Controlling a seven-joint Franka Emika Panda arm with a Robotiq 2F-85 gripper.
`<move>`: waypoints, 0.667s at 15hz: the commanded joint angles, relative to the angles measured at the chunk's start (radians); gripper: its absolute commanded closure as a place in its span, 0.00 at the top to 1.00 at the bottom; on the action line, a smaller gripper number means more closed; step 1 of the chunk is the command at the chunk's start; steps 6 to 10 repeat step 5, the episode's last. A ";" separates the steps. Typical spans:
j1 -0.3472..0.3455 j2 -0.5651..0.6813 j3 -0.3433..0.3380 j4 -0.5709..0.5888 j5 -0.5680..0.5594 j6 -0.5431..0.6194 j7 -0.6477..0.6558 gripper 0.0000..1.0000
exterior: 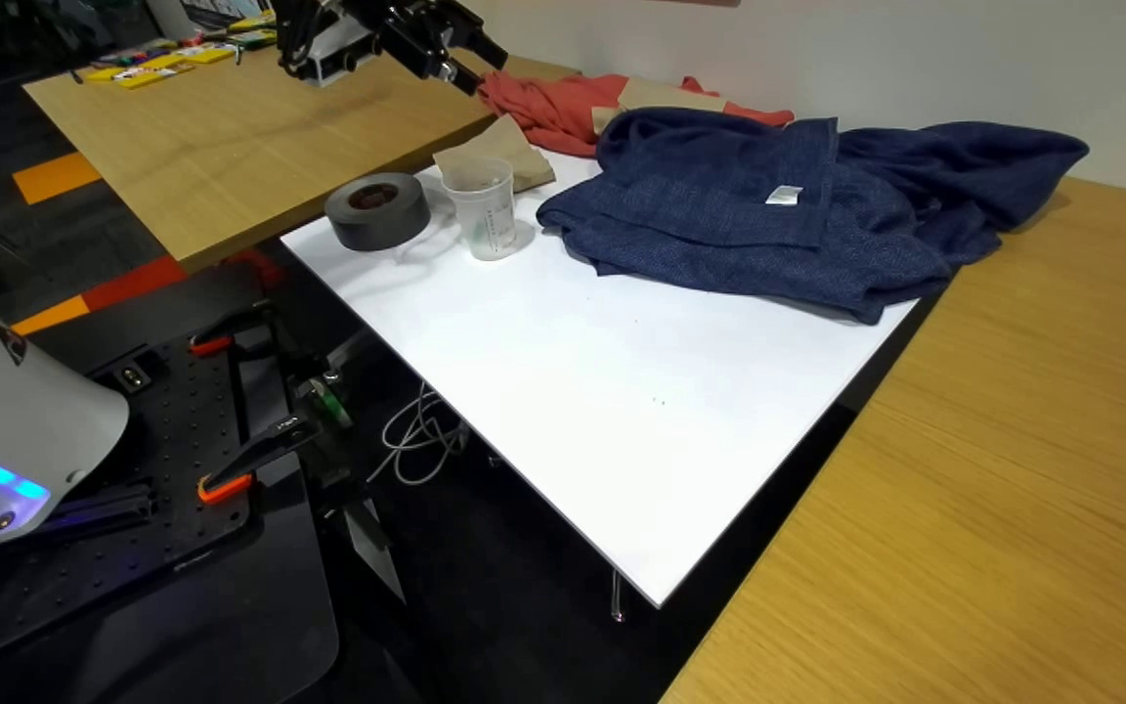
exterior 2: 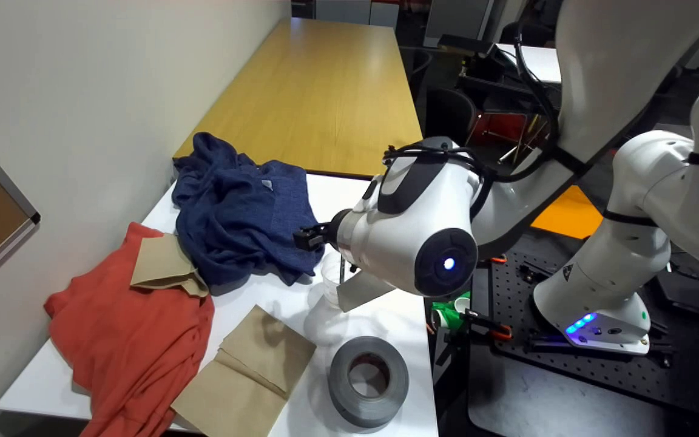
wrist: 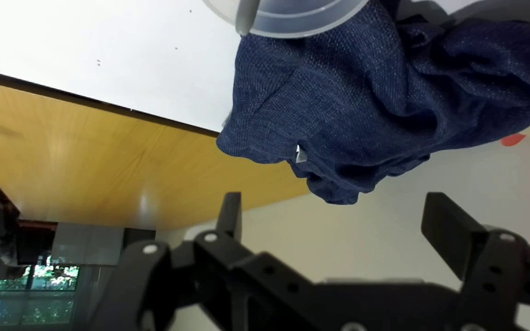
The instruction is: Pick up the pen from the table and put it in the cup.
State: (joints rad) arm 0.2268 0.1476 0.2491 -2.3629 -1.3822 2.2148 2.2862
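Observation:
The translucent cup [exterior: 487, 220] stands upright on the white table [exterior: 563, 362]. In an exterior view the arm partly hides the cup [exterior 2: 329, 279]. In the wrist view the cup's rim [wrist: 288, 31] is cut off at the top edge. A thin greyish rod, seemingly the pen [wrist: 247, 14], lies across that rim and seems to lean in the cup. A faint green tint shows through the cup's wall. My gripper [wrist: 331, 207] is open, with nothing between its fingers. It is raised above the table, apart from the cup, in both exterior views [exterior: 487, 70] [exterior 2: 309, 238].
A dark grey tape roll [exterior: 377, 211] lies beside the cup. Brown paper [exterior 2: 246, 370] lies near both. A navy cloth [exterior: 719, 210] and a red cloth [exterior 2: 137, 340] are piled along the wall side. Wooden tabletops [exterior: 1003, 469] adjoin the white table.

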 commanded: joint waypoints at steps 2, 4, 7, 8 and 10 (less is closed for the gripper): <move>0.002 -0.023 -0.011 -0.002 0.009 0.000 -0.003 1.00; 0.000 -0.033 -0.013 -0.005 0.011 0.000 -0.003 1.00; -0.001 -0.033 -0.013 -0.006 0.011 0.000 -0.003 1.00; -0.001 -0.033 -0.013 -0.006 0.011 0.000 -0.003 1.00; -0.001 -0.033 -0.013 -0.006 0.011 0.000 -0.003 1.00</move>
